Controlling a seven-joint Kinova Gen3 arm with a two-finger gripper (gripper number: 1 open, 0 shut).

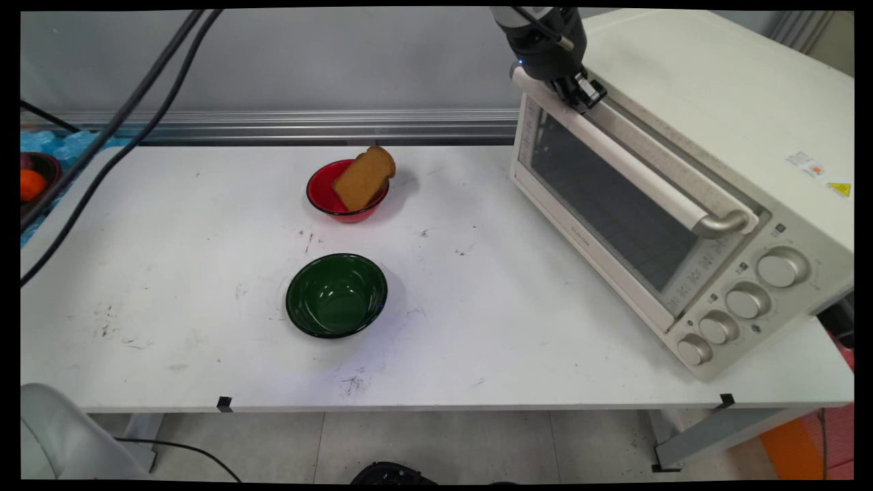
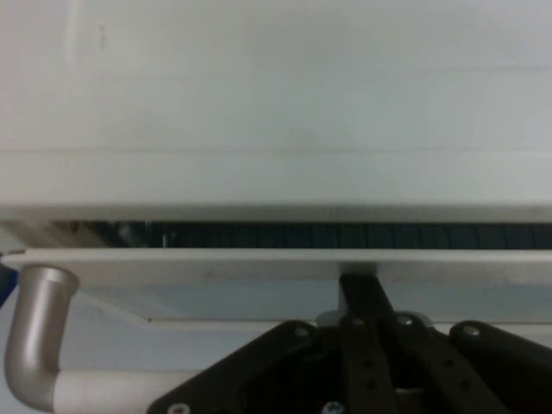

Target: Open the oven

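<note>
Your end effector point(image 1: 585, 91) sits at the far end of the toaster oven's point(image 1: 716, 136) door handle point(image 1: 634, 164), at the top of the main view. In the hand view its fingers point(image 2: 362, 297) stand drawn close together, with their tips reaching the top edge of the oven door point(image 2: 216, 263). The handle bar passes beneath the linkage there, and you cannot tell whether the fingers actually pinch anything.

The oven stands on the right side of the worktop point(image 1: 170, 327), turned at an angle so its glass door point(image 1: 600, 211) faces left and near. In the hand view a dark gap shows between the door's top edge and the oven body, so the door appears slightly ajar. Four round knobs point(image 1: 747, 300) run along the near right end of the oven's front.

Well apart from the end effector, towards the middle of the worktop, you have two bowls. The red bowl point(image 1: 320, 198) lies farther back and holds a slice of brown bread point(image 1: 363, 179), which leans tilted against the bowl's right rim. The green bowl point(image 1: 336, 294) sits nearer to you, apart from the red one.

At the far left edge, off the worktop, a dark bowl point(image 1: 44, 167) holds something orange point(image 1: 31, 184). Black cables point(image 1: 123, 129) hang across the upper left.
</note>
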